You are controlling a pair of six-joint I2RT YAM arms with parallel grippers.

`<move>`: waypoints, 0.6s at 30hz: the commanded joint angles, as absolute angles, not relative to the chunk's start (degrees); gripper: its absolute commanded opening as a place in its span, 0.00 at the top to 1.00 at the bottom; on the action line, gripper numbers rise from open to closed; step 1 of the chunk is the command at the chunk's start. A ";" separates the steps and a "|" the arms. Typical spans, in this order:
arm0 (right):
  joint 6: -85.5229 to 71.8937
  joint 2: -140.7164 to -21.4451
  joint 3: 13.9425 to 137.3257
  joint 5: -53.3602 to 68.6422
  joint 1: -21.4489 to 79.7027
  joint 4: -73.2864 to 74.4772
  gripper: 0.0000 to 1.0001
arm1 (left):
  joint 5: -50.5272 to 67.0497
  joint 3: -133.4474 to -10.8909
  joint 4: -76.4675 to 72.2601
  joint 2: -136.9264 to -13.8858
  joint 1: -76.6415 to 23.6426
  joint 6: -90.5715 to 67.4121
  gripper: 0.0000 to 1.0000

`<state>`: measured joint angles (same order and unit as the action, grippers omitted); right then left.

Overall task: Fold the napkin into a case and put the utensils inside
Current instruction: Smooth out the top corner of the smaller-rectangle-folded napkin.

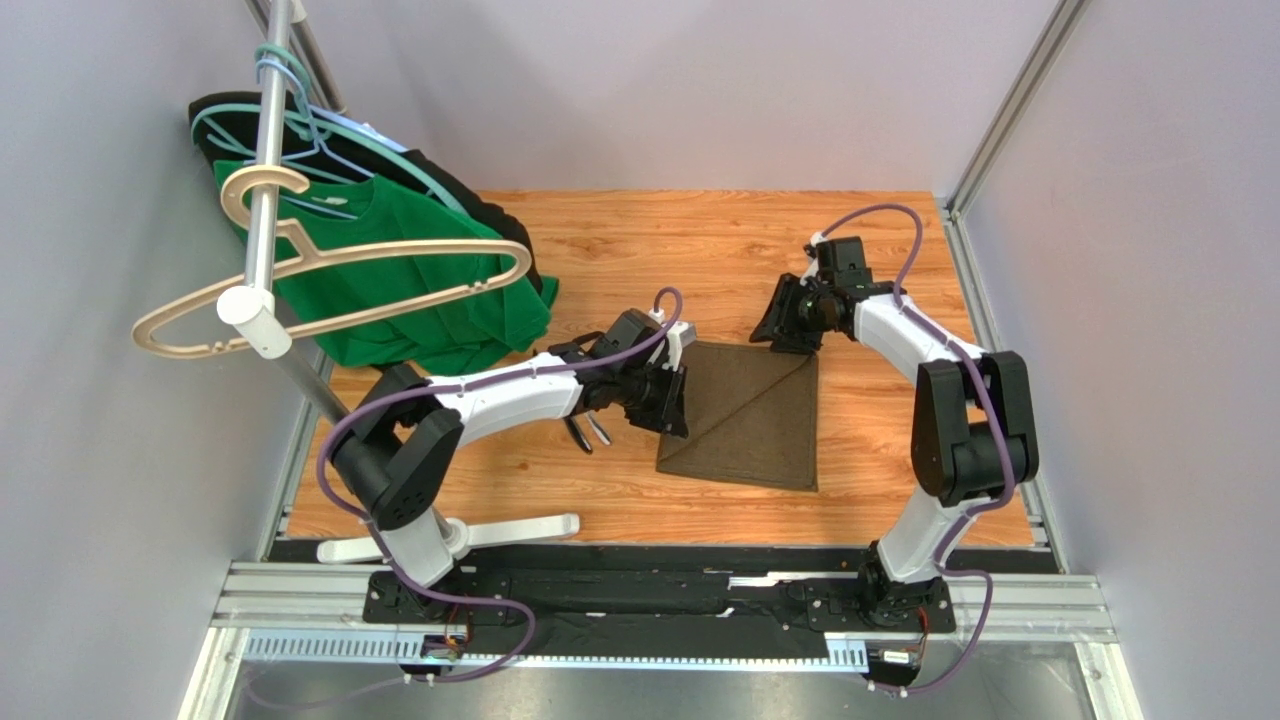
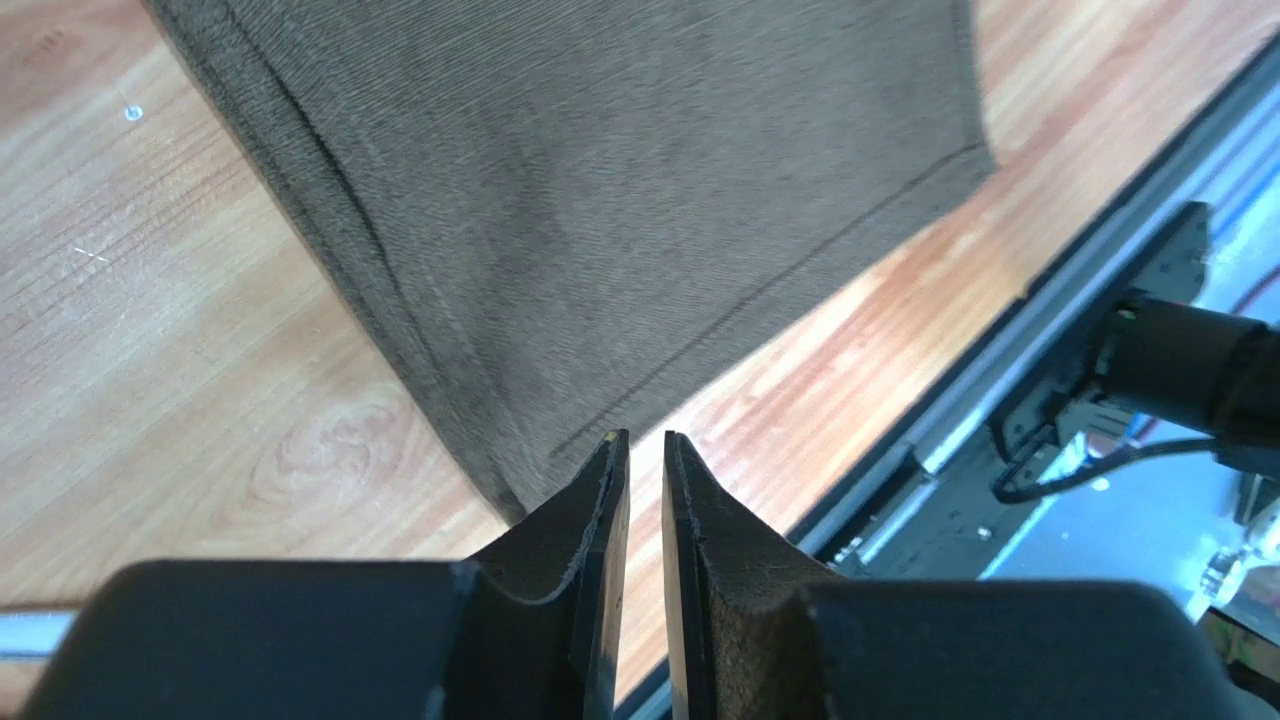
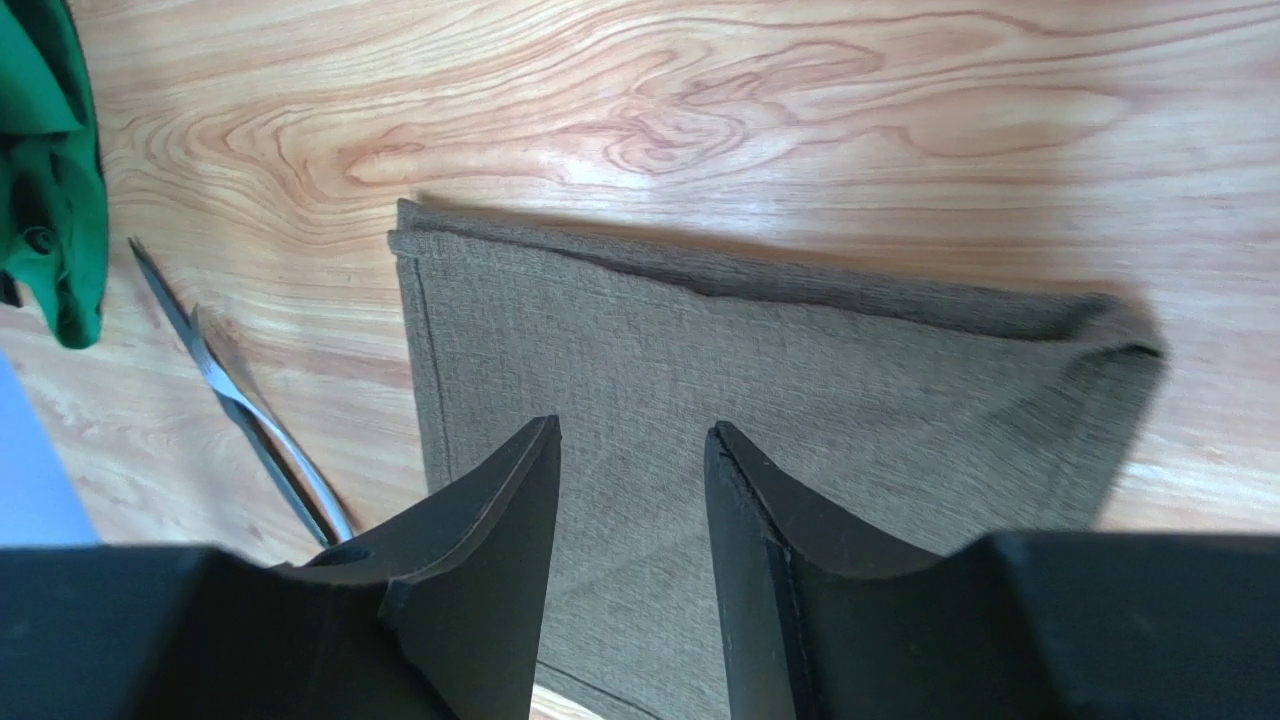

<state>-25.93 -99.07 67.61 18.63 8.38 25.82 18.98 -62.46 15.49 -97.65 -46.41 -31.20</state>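
Note:
The olive-brown napkin [image 1: 759, 428] lies flat on the wooden table with a diagonal crease across it. My left gripper [image 1: 672, 393] hovers at its left edge. In the left wrist view the left gripper [image 2: 646, 438] has its jaws only a narrow gap apart, nothing between them, just off a corner of the napkin [image 2: 601, 195]. My right gripper [image 1: 784, 318] is at the napkin's far right corner. The right gripper [image 3: 631, 428] stands open and empty over the napkin [image 3: 781, 375]. The utensils [image 1: 586, 432] lie left of the napkin under my left arm; the utensils [image 3: 248, 405] show thin and silvery.
A green shirt [image 1: 428, 293] hangs from a rack pole [image 1: 268, 180] at the back left, with a pale wooden hanger [image 1: 323, 263] and a black garment [image 1: 458, 192] behind it. The rack's white foot [image 1: 504, 530] lies near the front edge. A metal rail [image 2: 962, 405] borders the table.

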 commanded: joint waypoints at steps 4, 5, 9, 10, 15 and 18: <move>-24.53 -104.85 66.80 16.62 7.56 22.06 0.55 | 16.09 -53.54 10.73 -101.78 -46.58 -31.73 0.78; -23.91 -105.64 67.06 15.39 7.21 21.80 0.55 | 16.43 -52.74 9.24 -102.65 -46.67 -31.90 0.78; -19.96 -110.73 70.57 9.94 7.12 21.97 0.55 | 17.40 -52.38 7.12 -104.41 -49.47 -33.04 0.79; -18.91 -111.53 72.58 9.41 7.12 21.89 0.55 | 17.49 -52.82 6.34 -104.41 -51.31 -33.48 0.79; -18.46 -112.07 79.54 7.65 7.82 29.52 0.54 | 20.05 -57.20 7.55 -103.11 -52.38 -35.25 0.71; -18.37 -105.40 78.49 1.36 10.71 35.67 0.45 | 15.48 -59.23 12.64 -97.40 -52.21 -33.49 0.57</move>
<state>-20.62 -112.12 77.17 10.92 8.29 27.73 19.33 -56.03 5.78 -102.83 -52.27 -34.65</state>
